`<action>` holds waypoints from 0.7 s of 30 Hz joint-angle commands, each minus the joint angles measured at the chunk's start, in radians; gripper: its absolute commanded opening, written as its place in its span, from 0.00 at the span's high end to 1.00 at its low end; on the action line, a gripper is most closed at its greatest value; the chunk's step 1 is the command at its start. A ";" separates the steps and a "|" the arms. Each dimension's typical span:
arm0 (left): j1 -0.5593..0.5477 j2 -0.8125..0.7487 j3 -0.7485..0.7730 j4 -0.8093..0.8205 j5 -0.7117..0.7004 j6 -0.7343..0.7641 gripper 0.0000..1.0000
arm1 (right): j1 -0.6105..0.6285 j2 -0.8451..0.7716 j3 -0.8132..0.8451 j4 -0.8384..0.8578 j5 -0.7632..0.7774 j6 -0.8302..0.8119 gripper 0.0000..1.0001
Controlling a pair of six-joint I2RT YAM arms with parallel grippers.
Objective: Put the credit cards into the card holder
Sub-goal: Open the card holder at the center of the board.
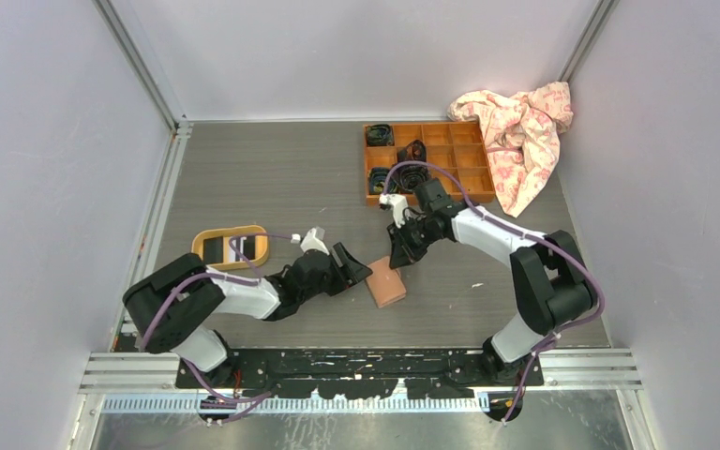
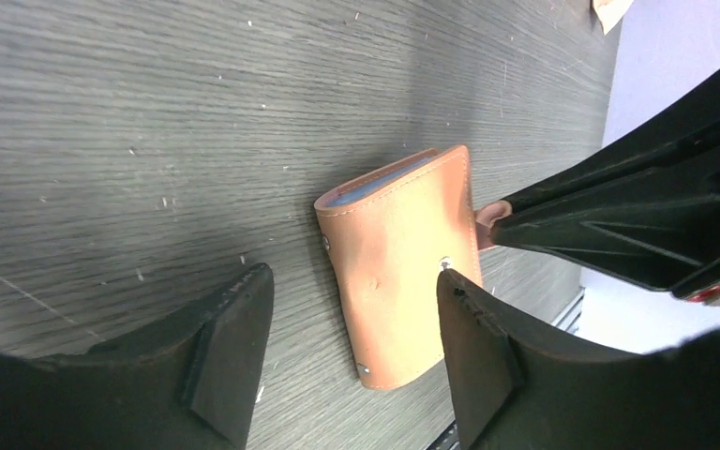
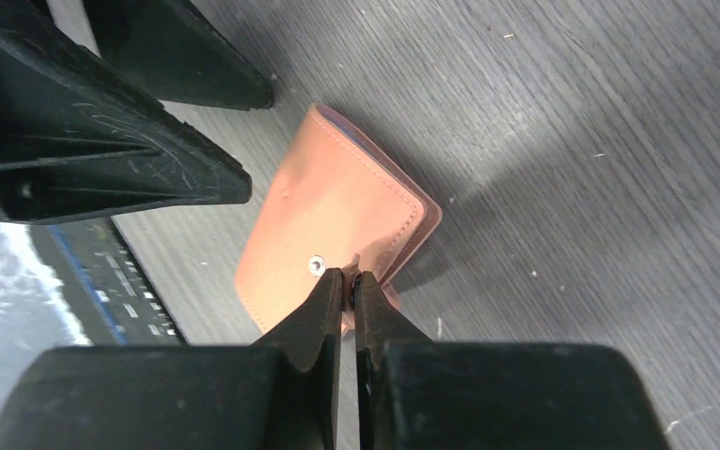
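Near the left edge of the dark grey wood-grain table (image 1: 272,178), about midway between front and back, lies a yellow oval tray (image 1: 230,228). In it is a white, black-striped plastic card (image 1: 241,248) beside a dark rectangle that I cannot make out.

Right of the tray, the left gripper (image 1: 358,271) reaches low toward the table's middle. Its two black fingers (image 2: 234,347) are spread wide apart and grip nothing. In the left wrist view they stand on either side of the near end of the wallet, one over bare table and the other at the wallet's edge by a small metal stud.

The small salmon-pink leather folding wallet (image 1: 386,283) lies folded shut and flat, near the middle of the table toward the front edge. A strip of bluish inner pocket shows along one side (image 2: 398,272).

The right gripper (image 1: 399,258) comes down from the far right onto the wallet's far edge. In its wrist view, its fingertips (image 3: 333,291) are pressed together on the wallet's pink snap tab, beside the metal snap (image 3: 333,225).

At the back edge, right of centre, sits an orange-brown wooden compartment box (image 1: 469,159). Coiled black items (image 1: 380,136) lie in its left cells. A crumpled pink patterned cloth (image 1: 523,131) lies in the back right corner, touching the box.
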State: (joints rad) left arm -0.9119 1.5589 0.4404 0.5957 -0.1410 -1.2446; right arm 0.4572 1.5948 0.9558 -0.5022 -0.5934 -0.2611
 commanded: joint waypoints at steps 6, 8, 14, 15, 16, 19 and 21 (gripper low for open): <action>0.023 -0.142 -0.021 -0.069 0.114 0.173 0.30 | -0.104 -0.056 -0.014 0.169 -0.318 0.250 0.97; 0.022 -0.161 -0.022 -0.057 0.131 0.178 0.29 | -0.113 -0.060 -0.021 0.189 -0.350 0.278 0.97; 0.021 -0.148 -0.032 0.025 0.176 0.155 0.27 | -0.117 -0.060 -0.030 0.219 -0.409 0.329 0.97; 0.022 -0.139 -0.036 0.051 0.185 0.149 0.25 | -0.118 -0.062 -0.031 0.224 -0.419 0.335 0.97; 0.022 -0.130 -0.038 0.071 0.193 0.139 0.23 | -0.117 -0.063 -0.033 0.230 -0.425 0.341 0.97; 0.022 -0.104 -0.046 0.132 0.206 0.116 0.19 | -0.117 -0.063 -0.034 0.231 -0.428 0.342 0.97; 0.023 -0.092 -0.053 0.166 0.207 0.101 0.16 | -0.117 -0.061 -0.035 0.231 -0.424 0.339 0.97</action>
State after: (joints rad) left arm -0.8898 1.4464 0.4011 0.6186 0.0360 -1.1168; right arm 0.3401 1.5818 0.9157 -0.3176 -0.9657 0.0563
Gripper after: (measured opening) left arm 0.818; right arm 0.105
